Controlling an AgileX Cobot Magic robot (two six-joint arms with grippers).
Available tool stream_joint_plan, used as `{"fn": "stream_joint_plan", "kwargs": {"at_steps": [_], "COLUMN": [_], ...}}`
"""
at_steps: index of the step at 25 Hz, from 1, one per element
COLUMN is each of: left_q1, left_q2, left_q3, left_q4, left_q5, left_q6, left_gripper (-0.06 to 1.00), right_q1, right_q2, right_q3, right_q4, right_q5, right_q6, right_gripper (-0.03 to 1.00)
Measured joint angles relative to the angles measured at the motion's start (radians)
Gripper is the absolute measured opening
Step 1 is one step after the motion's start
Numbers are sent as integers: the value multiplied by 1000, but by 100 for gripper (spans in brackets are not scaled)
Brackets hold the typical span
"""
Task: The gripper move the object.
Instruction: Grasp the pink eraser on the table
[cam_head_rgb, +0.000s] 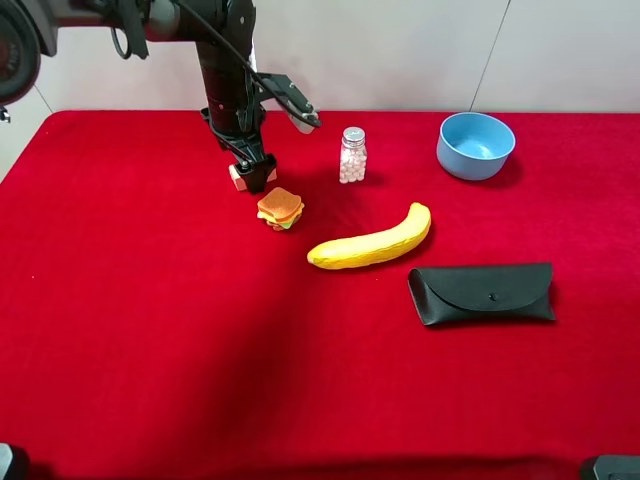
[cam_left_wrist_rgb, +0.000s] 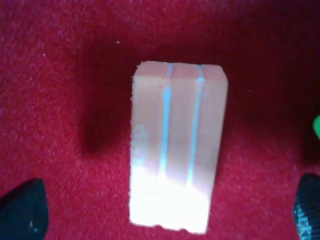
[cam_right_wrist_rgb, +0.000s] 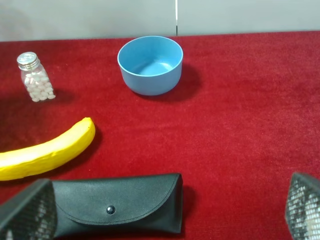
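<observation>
The left arm (cam_head_rgb: 225, 70) is black throughout — stout cylindrical links joined by rounded housings. Thin black cables (cam_head_rgb: 127, 42) loop loosely beside it, and a pale silver-grey piece (cam_head_rgb: 300, 112) juts from its side. The left claw (cam_head_rgb: 252, 172) is black and blocky; close up, its fingertips (cam_left_wrist_rgb: 22, 212) are dark, rounded, and finely speckled like woven fibre. The right claw (cam_right_wrist_rgb: 162, 210) has fingertips (cam_right_wrist_rgb: 25, 212) with a grey mesh-like texture — a visible criss-cross weave.

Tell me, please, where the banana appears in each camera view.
Exterior high: banana, mid-table, just left of the black case.
Left wrist: not in it.
Right wrist: banana between the pill bottle and the black case.
Shared landmark: the blue bowl.
</observation>
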Motion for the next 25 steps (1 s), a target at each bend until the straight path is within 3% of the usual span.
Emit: {"fn": "stream_joint_plan", "kwargs": {"at_steps": [19,25], "left_q1": [6,6], "left_q2": [38,38], "left_q3": [-3,-3], "left_q4": [-59,-60], "left_q5": [-53,-53], "left_q6": [24,24], "left_gripper": [96,79], "right_q1": [0,0], "right_q2": [0,0], "right_q3": [0,0], "right_q4": [0,0], "right_q5": [0,0], "right_q6": [0,0], "right_gripper": [69,69]}}
